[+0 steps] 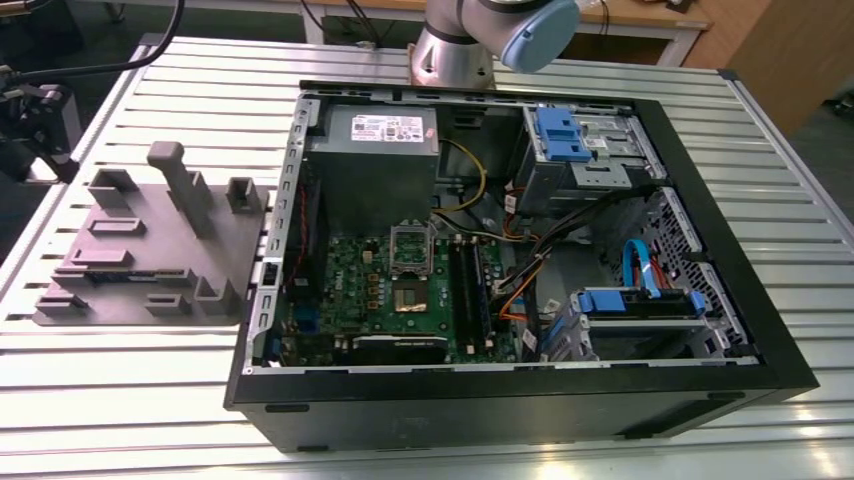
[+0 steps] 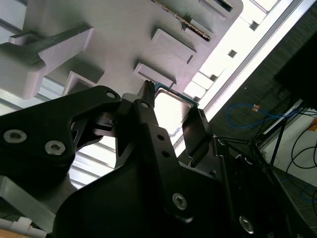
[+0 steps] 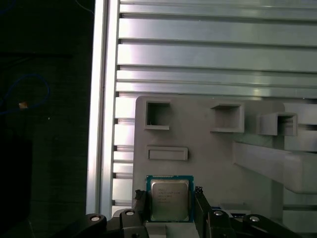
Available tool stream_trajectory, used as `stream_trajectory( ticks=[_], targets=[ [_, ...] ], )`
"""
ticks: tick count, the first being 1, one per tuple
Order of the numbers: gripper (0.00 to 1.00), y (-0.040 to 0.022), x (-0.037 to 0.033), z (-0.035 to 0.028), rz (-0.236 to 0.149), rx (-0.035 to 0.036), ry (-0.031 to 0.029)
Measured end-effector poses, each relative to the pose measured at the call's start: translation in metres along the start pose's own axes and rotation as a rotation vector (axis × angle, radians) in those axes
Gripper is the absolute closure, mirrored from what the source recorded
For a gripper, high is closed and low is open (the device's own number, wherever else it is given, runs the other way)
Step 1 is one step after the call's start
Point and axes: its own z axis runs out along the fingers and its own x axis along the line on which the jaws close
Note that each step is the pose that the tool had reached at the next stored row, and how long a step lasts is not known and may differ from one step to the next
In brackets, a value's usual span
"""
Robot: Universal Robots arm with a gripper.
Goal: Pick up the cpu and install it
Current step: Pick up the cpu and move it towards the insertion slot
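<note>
The cpu (image 3: 169, 202), a small square chip with a silvery top and thin pale rim, sits between my gripper's (image 3: 170, 193) two black fingers (image 3: 140, 204), which press against its opposite edges. It hovers well above the grey fixture plate (image 3: 208, 163), near the plate's edge. The second wrist view shows the cpu (image 2: 168, 110) from above, held in the gripper (image 2: 171, 101). In the exterior view the arm's black end (image 1: 34, 125) is at the far left, by the fixture plate (image 1: 147, 250). The green motherboard (image 1: 400, 295) lies inside the open computer case (image 1: 534, 400).
A tall grey power supply box (image 1: 380, 160) stands at the case's back. Black memory sticks (image 1: 467, 285) run beside the board's metal-framed socket (image 1: 411, 243). Blue drive bays (image 1: 574, 135) and cables fill the exterior view's right. Upright posts (image 1: 180, 185) rise from the fixture. The slatted table's edge (image 3: 101, 124) is close.
</note>
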Motion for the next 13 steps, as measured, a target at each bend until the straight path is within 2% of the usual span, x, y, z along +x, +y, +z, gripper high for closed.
stream_trajectory(
  ticks=[13],
  targets=[
    [0.53,0.0002,0.0000,-0.0046,0.000,-0.0001,-0.0003]
  ],
)
